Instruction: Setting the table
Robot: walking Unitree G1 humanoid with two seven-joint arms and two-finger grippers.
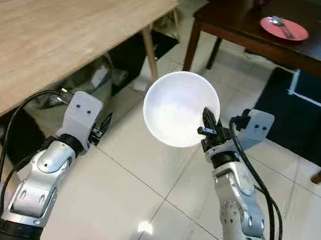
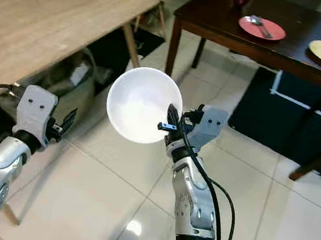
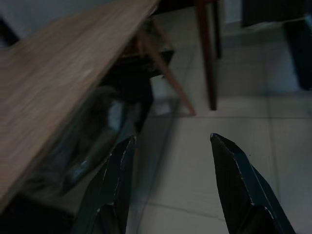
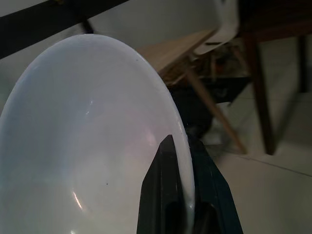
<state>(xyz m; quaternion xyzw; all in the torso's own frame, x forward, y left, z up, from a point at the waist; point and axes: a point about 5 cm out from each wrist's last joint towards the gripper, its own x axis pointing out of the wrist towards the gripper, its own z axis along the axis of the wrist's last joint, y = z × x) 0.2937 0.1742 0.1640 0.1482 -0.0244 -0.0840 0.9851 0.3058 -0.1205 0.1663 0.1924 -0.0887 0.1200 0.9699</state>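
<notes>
Tiled floor (image 1: 137, 211) lies under a white bowl (image 1: 179, 108) pinched at its rim by the right tool (image 1: 208, 127) (thin grip); slippage is risked. Left tool (image 3: 170, 185) is held open, empty.

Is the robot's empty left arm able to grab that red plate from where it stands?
Probably not. The left gripper hangs open, raised beside the light wooden table; the red plate sits far off on the dark table.
</notes>
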